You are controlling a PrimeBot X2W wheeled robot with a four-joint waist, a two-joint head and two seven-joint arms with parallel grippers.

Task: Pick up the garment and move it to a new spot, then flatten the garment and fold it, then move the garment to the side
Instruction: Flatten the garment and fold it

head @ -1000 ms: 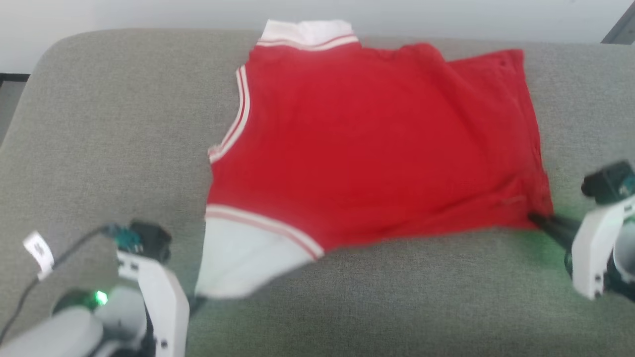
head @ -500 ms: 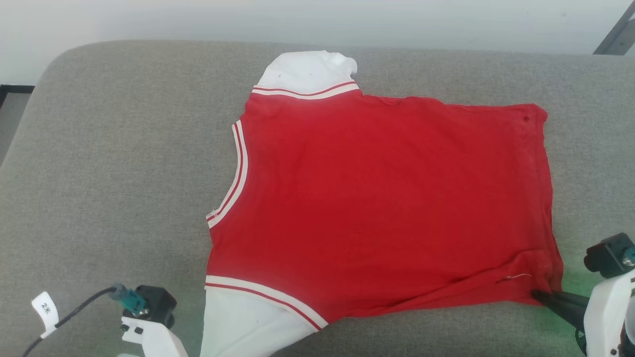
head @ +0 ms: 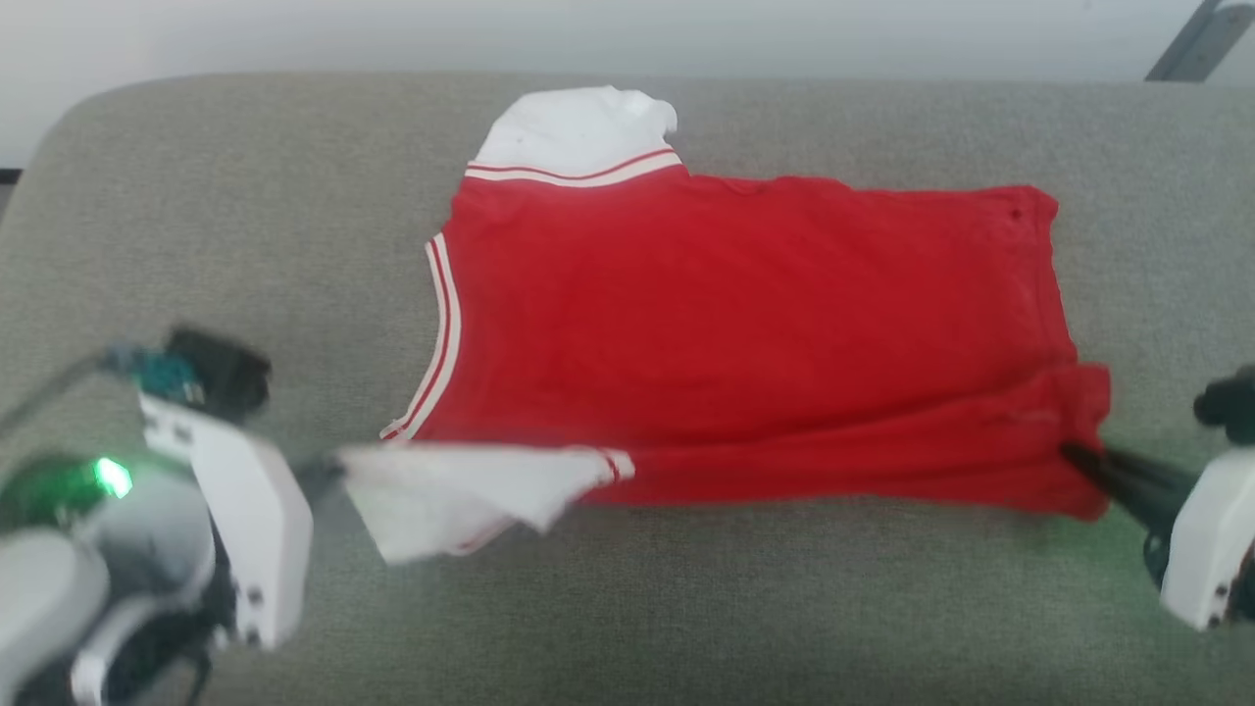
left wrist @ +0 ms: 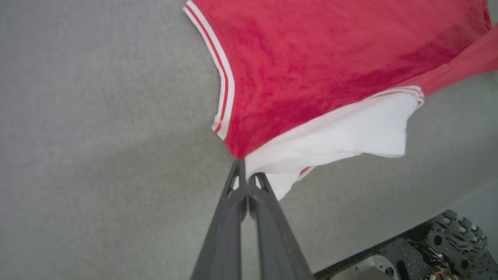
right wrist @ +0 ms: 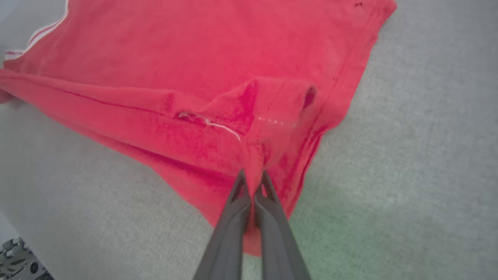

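The garment [head: 745, 324] lies spread across the middle of the grey cushion [head: 245, 216], plain red face up, with its striped neckline toward the cushion's left end and its hem toward the right end. The far white sleeve [head: 574, 127] rests flat close to the cushion's back edge. The near white sleeve [head: 461, 495] sits toward the cushion's front edge. It hangs in a loose fold just off the cushion and throws a shadow onto it. The left gripper [left wrist: 245, 173] has its two dark fingers pressed together on the outer end of that sleeve. The right gripper [right wrist: 253, 177] is likewise closed tight, pinching the hem corner nearest the cushion's front edge and bunching the red fabric into a ridge. A loose white thread [right wrist: 221, 128] lies on that ridge. Between the two grips a long crease runs along the garment's near edge, parallel to the cushion's front edge. A green light [head: 111, 478] glows on the left arm, over the cushion's front left part
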